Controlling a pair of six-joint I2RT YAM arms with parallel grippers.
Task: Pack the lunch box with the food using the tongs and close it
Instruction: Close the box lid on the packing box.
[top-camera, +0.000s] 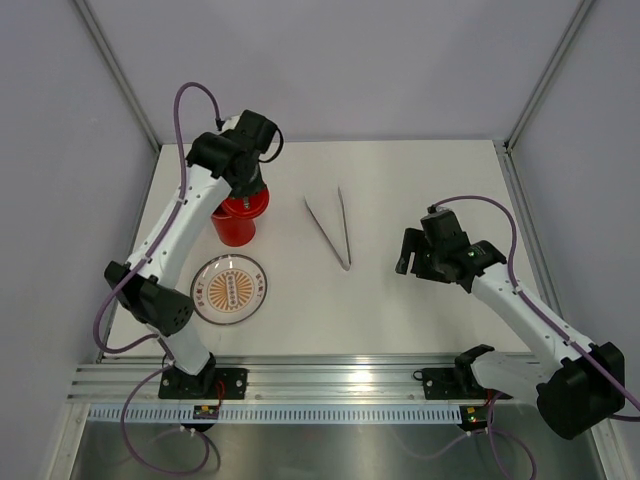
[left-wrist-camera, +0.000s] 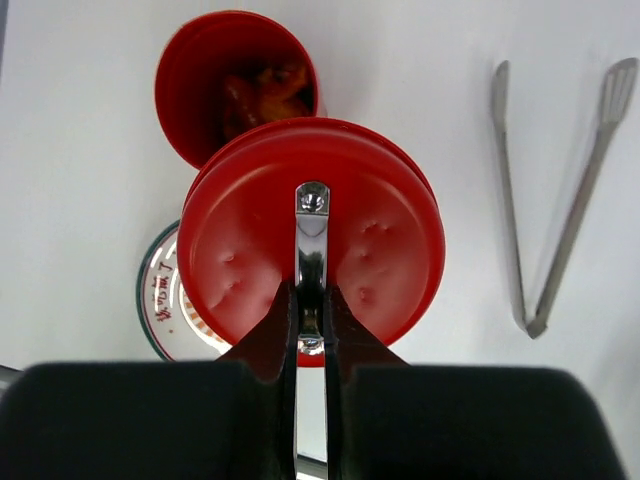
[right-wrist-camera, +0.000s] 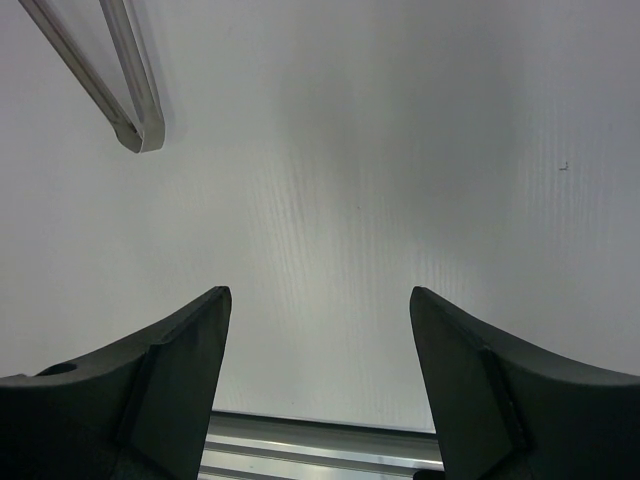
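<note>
Two arms are out over the white table (top-camera: 400, 320), and the left one reaches to the far left corner. The left gripper (left-wrist-camera: 311, 300) is clenched tight on the thin silver handle strap (left-wrist-camera: 312, 235) that runs across the flat red lid (left-wrist-camera: 380, 250). Its two dark fingers (left-wrist-camera: 264, 345) pinch the strap from either side. The lid hangs handle side up under the wrist, at the near rim of the lunch box (left-wrist-camera: 185, 90). It overlaps that rim in the wrist view, and I cannot tell whether the two touch.

The lunch box stands upright toward the far left of the table with its mouth uncovered. Inside it I can make out the food (left-wrist-camera: 262, 88), a jumble of orange and brown pieces against the red wall. Just on the near side of the box lies the clear round plate (top-camera: 230, 289) with its orange printed centre.

The tongs (top-camera: 330, 228) lie flat on the table between the arms, apart from everything else. Their joined end points toward the near edge and the two slim arms spread toward the far side. The right gripper (right-wrist-camera: 320, 300) hovers over bare table to the right of the tongs, its jaws spread wide with nothing between them. The joined end of the tongs shows at the upper left corner of its wrist view.
</note>
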